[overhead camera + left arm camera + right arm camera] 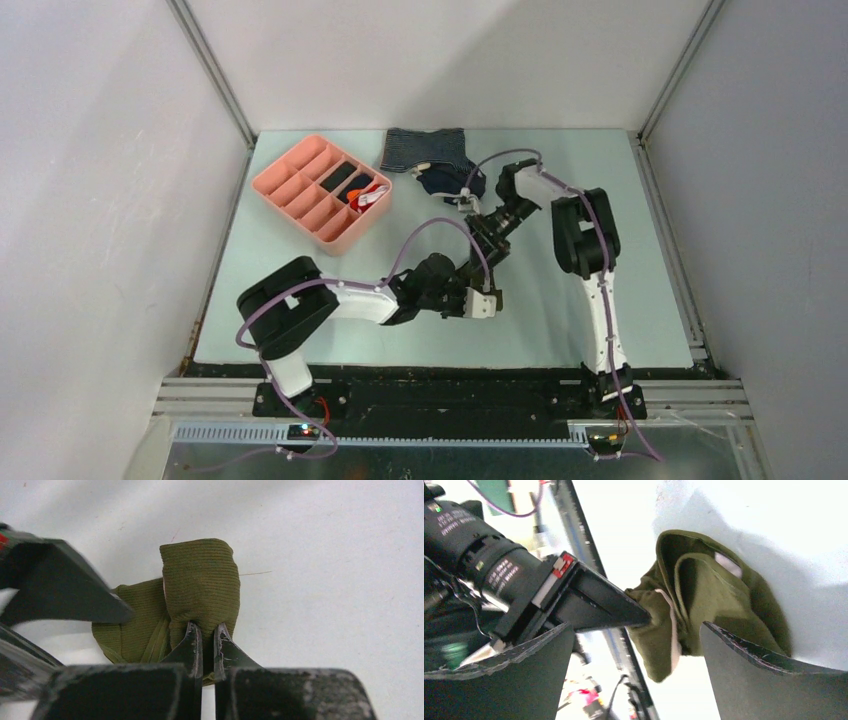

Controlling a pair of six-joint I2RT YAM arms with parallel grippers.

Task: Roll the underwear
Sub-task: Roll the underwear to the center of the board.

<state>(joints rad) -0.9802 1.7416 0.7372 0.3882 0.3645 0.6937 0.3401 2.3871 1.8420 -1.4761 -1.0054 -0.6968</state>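
Observation:
The underwear [200, 585] is a small olive-green cloth, folded over on itself into a loose roll on the pale table. My left gripper [206, 635] is shut on its near edge, with cloth pinched between the two fingertips. In the right wrist view the underwear [714, 600] lies just beyond my right gripper [636, 627], which stands wide open, one finger on each side and nothing between them. The left gripper's finger [599, 605] reaches in from the left and touches the cloth. In the top view both grippers meet mid-table and hide the underwear.
A pink compartment tray [300, 160] holding a few small items stands at the back left. A blue-grey striped garment [425, 148] and a navy garment [445, 182] lie at the back centre, close to the right arm's elbow [525, 185].

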